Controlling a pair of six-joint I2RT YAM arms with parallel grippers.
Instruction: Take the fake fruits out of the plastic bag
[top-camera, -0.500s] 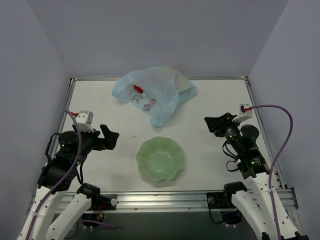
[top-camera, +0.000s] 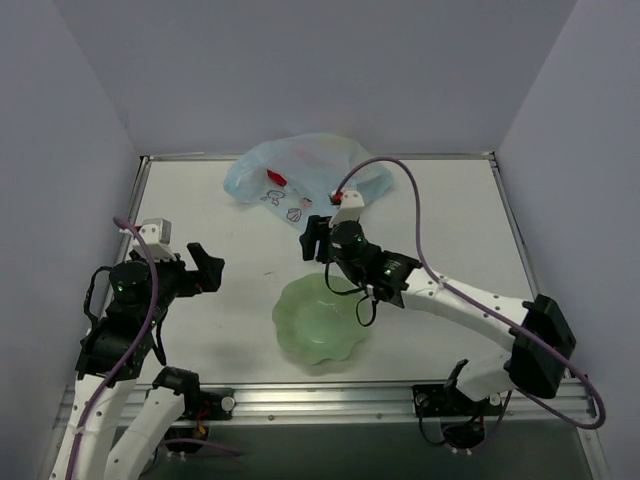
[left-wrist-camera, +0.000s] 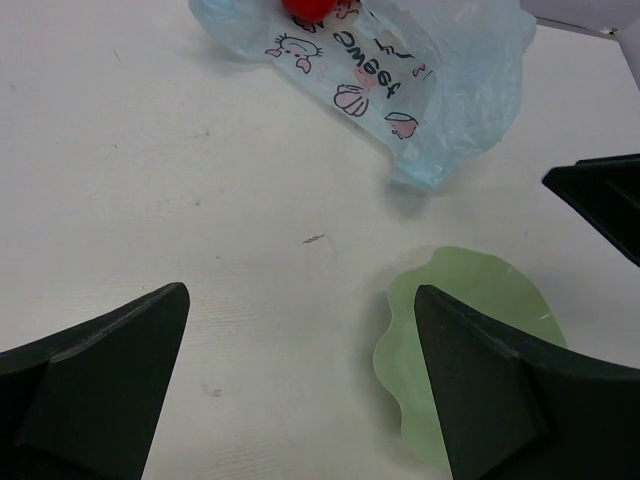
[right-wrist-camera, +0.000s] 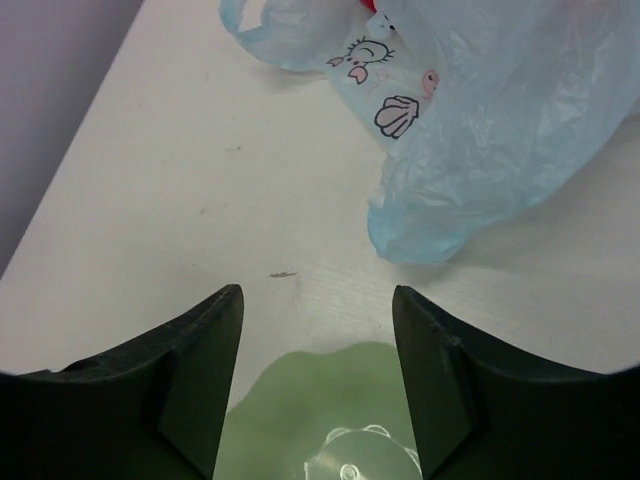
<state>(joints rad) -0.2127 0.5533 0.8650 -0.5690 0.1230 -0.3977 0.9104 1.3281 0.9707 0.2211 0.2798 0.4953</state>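
The plastic bag (top-camera: 305, 170) is lying crumpled at the far middle of the worktop (top-camera: 200, 205), and the fake fruits are sitting inside it; only one red fruit (top-camera: 277, 179) is showing, at the bag's left opening, while the others are hidden by the film. The right arm is reaching across the pale green bowl (top-camera: 300, 335), placing the right fingers (right-wrist-camera: 190, 380) just short of the bag's near corner; they are standing apart and holding nothing. The left fingers (left-wrist-camera: 100, 370) are also standing apart and empty, hovering at the left of the worktop and pointing toward the bag and bowl. Several faults are likely from this position. The film is thin and slack, so fingers closing on a fruit through it are likely to be pinching plastic as well, dragging the whole bag instead of freeing the fruit. With no second grip anchoring the bag, any pull is likely to be sliding it across the worktop. The glossy round fruits are prone to squirting from a partial grip and rolling away. The right forearm is passing high over the bowl and is clear of it.
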